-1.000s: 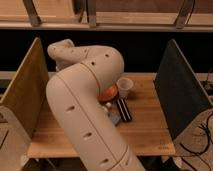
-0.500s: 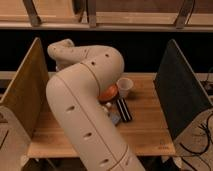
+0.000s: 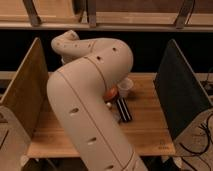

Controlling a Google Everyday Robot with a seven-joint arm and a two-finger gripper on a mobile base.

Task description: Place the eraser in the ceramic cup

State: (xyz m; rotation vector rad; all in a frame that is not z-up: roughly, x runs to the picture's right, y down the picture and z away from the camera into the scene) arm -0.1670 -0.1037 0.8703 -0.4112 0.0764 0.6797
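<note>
The eraser (image 3: 123,109), a long black bar with a lighter stripe, lies flat on the wooden table (image 3: 150,127) just right of my arm. The ceramic cup (image 3: 125,87), small and white, stands upright behind the eraser's far end, close to it. My large beige arm (image 3: 85,100) fills the middle of the view and curls up to the back left. My gripper is not visible; it is hidden behind the arm or out of the frame.
An orange bowl (image 3: 111,93) peeks out from behind the arm, left of the cup. A small white item (image 3: 109,106) lies beside the eraser. A wooden side panel (image 3: 25,95) stands left, a dark panel (image 3: 182,100) right. Cables (image 3: 202,137) hang at the right.
</note>
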